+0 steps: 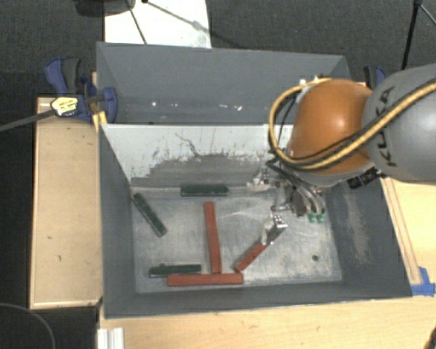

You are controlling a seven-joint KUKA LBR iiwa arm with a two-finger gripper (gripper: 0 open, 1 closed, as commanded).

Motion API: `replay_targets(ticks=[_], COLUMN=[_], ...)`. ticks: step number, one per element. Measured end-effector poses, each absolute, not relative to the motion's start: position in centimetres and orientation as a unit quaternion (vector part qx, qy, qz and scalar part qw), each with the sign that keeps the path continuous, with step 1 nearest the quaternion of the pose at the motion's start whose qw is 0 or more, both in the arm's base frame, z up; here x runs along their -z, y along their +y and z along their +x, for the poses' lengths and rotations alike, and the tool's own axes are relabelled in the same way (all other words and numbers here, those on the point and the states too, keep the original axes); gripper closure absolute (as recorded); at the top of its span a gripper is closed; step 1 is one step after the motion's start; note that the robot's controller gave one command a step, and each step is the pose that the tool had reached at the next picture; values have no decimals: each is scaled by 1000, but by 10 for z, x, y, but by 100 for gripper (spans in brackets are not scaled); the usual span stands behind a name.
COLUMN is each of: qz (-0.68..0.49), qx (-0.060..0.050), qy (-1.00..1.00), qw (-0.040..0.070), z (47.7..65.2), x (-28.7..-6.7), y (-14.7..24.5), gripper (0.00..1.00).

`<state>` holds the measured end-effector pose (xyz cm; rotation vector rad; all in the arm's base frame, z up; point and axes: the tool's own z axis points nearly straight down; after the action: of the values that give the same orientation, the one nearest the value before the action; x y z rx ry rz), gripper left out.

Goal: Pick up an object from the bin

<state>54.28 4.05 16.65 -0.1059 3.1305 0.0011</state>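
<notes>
**Short red stick [251, 256] at the gripper's [275, 231] tip, hold unconfirmed**

Short red stick lies slanted on the bin [363, 267] floor just right of the long red stick [213, 237]. Its lower end sits near that stick's foot and its upper end points up and away to the right, where it meets the gripper's tip. Whether the gripper is spread, pressed together or pinching that end cannot be told from above (the orange wrist cover [327, 129] bulks over much of it).

The main hazard appears to be the point of contact. The gripper stands at the very end of the stick, not its middle, so a hold there would likely let the stick swing downward or slip free on the way up. If nothing is truly caught, a lift would come up bare.

A second risk lies at the other end. The short stick's lower tip is close to the foot of the long red stick and to a third red stick [205, 279] lying crosswise beneath that foot. A dragging or pivoting lift could knock either one askew, or snag on them.

Three dark green sticks lie left of the long red stick: one [174, 270] beside its foot, one [204, 190] just above its head and one [149, 214] slanted well apart. They look out of harm's way.
</notes>
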Motion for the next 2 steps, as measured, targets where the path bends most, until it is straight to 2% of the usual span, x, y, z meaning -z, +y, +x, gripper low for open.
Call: replay_targets(ticks=[1, 2], qz=[-153, -152], qx=[0, 0], qy=[988, 988], qw=[1, 1], z=[532, 532], x=[-80, -80], y=[-9, -9], gripper=[100, 100])
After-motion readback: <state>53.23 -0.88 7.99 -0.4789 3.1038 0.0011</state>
